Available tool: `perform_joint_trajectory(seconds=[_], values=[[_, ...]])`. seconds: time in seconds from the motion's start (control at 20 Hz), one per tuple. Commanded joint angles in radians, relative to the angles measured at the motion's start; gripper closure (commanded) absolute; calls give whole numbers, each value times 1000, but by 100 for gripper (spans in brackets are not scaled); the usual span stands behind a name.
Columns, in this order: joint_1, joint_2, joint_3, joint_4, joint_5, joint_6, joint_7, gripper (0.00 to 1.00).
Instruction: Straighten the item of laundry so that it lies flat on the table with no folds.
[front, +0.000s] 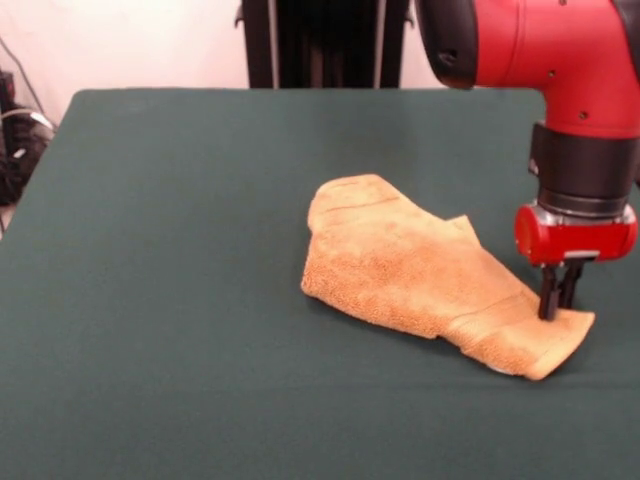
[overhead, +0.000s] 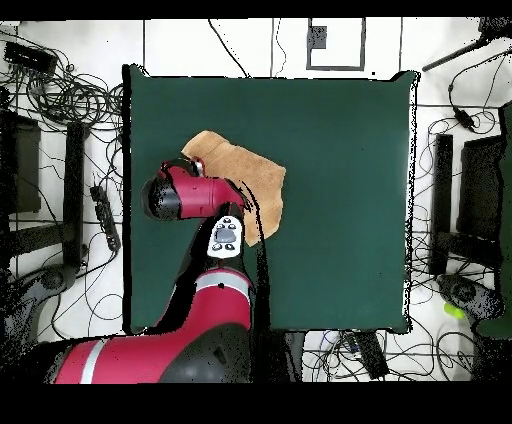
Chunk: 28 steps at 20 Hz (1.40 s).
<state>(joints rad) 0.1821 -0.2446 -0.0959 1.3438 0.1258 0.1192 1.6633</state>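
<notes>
The golden-orange towel (front: 420, 270) lies crumpled and partly folded on the dark green table (front: 180, 250), right of centre in the front view. Its ribbed band end points toward the near right. My gripper (front: 558, 303) stands upright over the towel's right corner with its fingers (front: 547, 298) close together, pinching the cloth at the edge. The corner rests on the table. In the overhead view the towel (overhead: 250, 170) lies left of the table's (overhead: 340, 200) middle, partly hidden by my red arm (overhead: 195, 195), which also hides the gripper.
The robot's black pedestal (front: 325, 40) stands at the table's far edge. Cables and equipment lie on the floor around the table (overhead: 60, 100). Open green surface spreads left of and in front of the towel in the front view.
</notes>
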Motion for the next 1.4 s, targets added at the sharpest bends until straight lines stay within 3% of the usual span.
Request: perform_joint_trajectory(seconds=[0.05, 0.4, 0.95, 1.4], values=[[-56, 134, 87, -52, 57, 155, 150, 100], [-42, 139, 109, -92, 78, 270, 145, 100], [-92, 163, 144, -177, 131, 540, 126, 100], [-193, 158, 228, -154, 154, 602, 56, 100]])
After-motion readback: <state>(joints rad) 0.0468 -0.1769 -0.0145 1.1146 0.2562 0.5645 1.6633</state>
